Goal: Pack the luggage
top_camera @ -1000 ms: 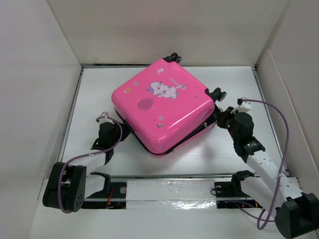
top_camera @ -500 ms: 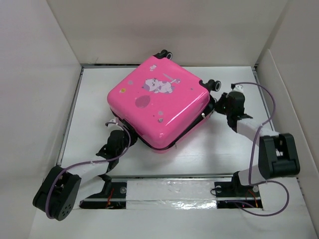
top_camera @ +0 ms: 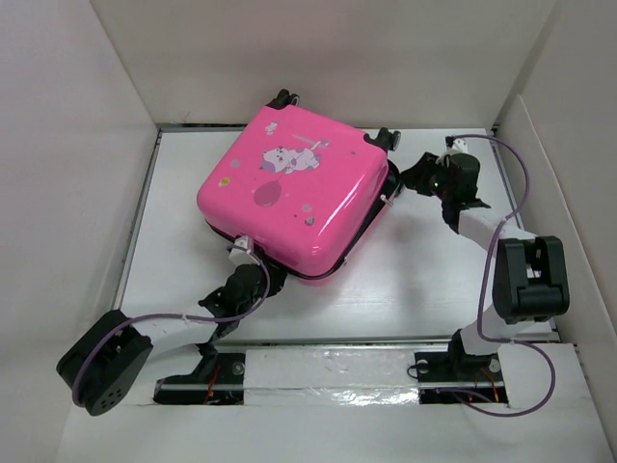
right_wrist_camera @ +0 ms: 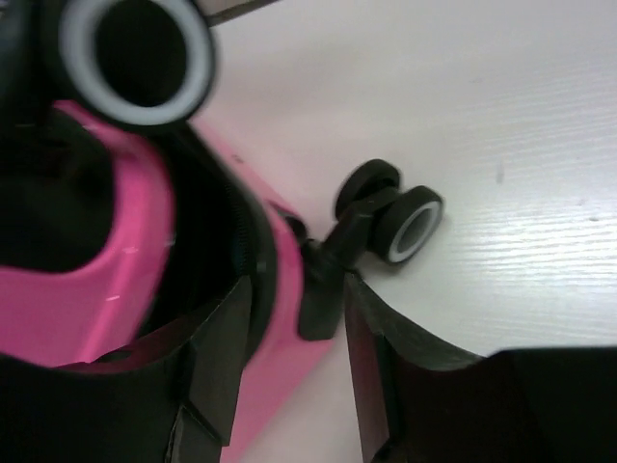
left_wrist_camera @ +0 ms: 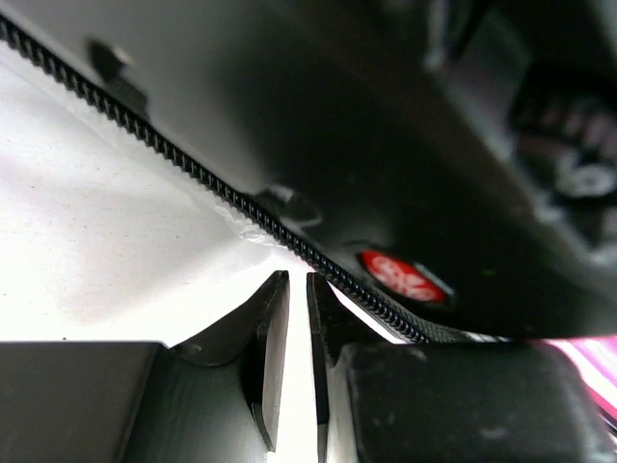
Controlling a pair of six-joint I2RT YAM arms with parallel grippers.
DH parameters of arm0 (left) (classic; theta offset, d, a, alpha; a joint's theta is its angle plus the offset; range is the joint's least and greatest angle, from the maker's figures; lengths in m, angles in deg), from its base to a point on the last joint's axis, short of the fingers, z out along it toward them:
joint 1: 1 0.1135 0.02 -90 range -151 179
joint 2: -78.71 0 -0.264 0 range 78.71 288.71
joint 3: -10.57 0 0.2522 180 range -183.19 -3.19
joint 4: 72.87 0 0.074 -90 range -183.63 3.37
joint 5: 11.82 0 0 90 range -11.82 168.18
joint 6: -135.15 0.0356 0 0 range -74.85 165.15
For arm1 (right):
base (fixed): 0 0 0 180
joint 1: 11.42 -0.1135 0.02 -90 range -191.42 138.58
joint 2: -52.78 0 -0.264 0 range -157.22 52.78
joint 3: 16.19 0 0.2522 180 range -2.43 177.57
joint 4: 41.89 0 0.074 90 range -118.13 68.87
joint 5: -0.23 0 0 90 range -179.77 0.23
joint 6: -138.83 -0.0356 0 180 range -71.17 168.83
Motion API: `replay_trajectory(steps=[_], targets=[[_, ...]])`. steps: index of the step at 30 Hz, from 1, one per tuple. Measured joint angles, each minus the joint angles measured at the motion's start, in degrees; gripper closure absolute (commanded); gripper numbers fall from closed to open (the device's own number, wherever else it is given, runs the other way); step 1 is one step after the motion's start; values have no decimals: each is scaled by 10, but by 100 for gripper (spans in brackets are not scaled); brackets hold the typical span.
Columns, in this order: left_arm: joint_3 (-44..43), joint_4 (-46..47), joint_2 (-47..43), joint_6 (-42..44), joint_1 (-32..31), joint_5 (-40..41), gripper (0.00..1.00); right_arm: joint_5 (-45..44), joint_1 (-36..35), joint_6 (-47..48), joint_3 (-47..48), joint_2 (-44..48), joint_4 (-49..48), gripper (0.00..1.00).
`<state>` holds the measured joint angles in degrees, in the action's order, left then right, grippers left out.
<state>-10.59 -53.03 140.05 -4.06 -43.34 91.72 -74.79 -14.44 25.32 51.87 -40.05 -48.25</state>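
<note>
In the last second the left claw (left_wrist_camera: 297,282) has moved in under the near edge of the small bright pink hard-shell suitcase (top_camera: 289,188), its fingers almost shut on nothing. The case has swung away and leftward. The right claw (right_wrist_camera: 297,289) has opened and straddles the case's rim beside a black wheel (right_wrist_camera: 410,224). This looks like repositioning, not packing.

We see the luggage (top_camera: 289,193) on the table (top_camera: 434,280), the left gripper (top_camera: 248,257) before it, the right gripper (top_camera: 400,183) at its right.
</note>
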Motion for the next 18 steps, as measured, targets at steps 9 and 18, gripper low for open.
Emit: replay_trajectory(steps=[9,18], targets=[[-34,-17,26,7,-1,3,82,3,-100,1,-181,291,-49,100],[-25,-89,-75,14,48,-6,69,3,-285,49,-340,445,-7,80]])
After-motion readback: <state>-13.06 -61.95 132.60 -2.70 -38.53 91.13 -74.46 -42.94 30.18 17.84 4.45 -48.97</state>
